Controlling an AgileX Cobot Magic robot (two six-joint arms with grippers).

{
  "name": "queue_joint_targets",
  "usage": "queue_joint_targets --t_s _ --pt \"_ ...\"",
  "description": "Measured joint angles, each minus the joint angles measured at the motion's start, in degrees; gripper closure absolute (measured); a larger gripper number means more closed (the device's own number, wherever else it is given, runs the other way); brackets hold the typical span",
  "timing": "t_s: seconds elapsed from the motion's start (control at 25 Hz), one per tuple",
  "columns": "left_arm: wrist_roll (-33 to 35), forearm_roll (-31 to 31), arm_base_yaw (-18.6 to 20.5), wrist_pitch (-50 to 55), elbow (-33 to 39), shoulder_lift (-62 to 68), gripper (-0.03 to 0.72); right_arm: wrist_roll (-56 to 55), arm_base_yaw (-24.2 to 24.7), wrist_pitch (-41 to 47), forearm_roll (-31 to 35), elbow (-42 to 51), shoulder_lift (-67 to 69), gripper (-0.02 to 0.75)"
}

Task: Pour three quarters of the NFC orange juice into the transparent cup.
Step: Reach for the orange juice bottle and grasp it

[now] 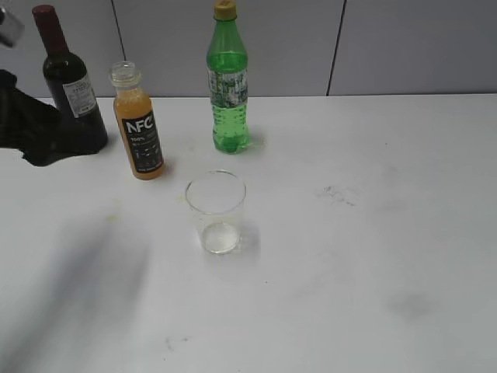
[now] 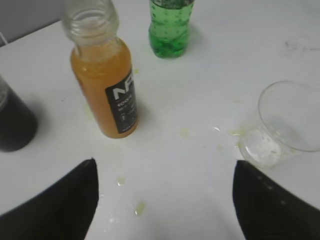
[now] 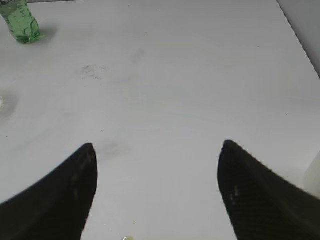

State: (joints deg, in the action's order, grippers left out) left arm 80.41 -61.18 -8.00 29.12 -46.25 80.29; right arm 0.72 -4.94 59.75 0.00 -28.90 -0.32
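Reaching comes first: the left gripper (image 2: 165, 200), jaws wide and empty, hovers near the uncapped juice bottle (image 1: 138, 124) by the tabletop's (image 1: 373, 256) far-left edge; next, close around it; the cup (image 1: 216, 210) waits mid-tabletop; right gripper (image 3: 157, 195) wide, idle.

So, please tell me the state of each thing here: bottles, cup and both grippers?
NFC orange juice: upright, cap off, nearly full.
Transparent cup: upright, empty.
Green soda bottle: upright, capped, partly full.
Wine bottle: upright, closed.
Left gripper: open, holding nothing.
Right gripper: open, holding nothing.
Table: small yellowish drops near the juice.
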Motion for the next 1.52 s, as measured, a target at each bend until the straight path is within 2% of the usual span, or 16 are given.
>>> queue_joint_targets --t_s 0.12,0.32,0.4,0.52,0.68,0.84,1.52 --pt "12.2 -10.8 1.2 0.9 0.0 4.0 0.043 0.0 0.0 0.0 0.0 0.0 0.0 0.165" --pt "32.1 -32.1 7.0 9.9 0.0 8.6 0.045 -0.1 0.0 0.0 0.0 0.0 0.0 0.165" --pt "37.8 -35.9 8.9 14.0 0.0 10.6 0.047 -0.1 0.0 0.0 0.0 0.0 0.0 0.165" --pt "44.0 -37.7 10.4 15.9 0.0 14.5 0.049 -0.1 0.0 0.0 0.0 0.0 0.0 0.165" --pt "51.5 -38.0 10.3 17.4 0.0 18.7 0.050 -0.2 0.0 0.0 0.0 0.0 0.0 0.165" --pt "56.5 -38.0 10.5 18.0 -0.3 23.5 0.050 -0.4 0.0 0.0 0.0 0.0 0.0 0.165" --pt "57.7 -38.3 10.7 18.0 -14.3 37.9 0.075 -0.7 0.0 0.0 0.0 0.0 0.0 0.165"
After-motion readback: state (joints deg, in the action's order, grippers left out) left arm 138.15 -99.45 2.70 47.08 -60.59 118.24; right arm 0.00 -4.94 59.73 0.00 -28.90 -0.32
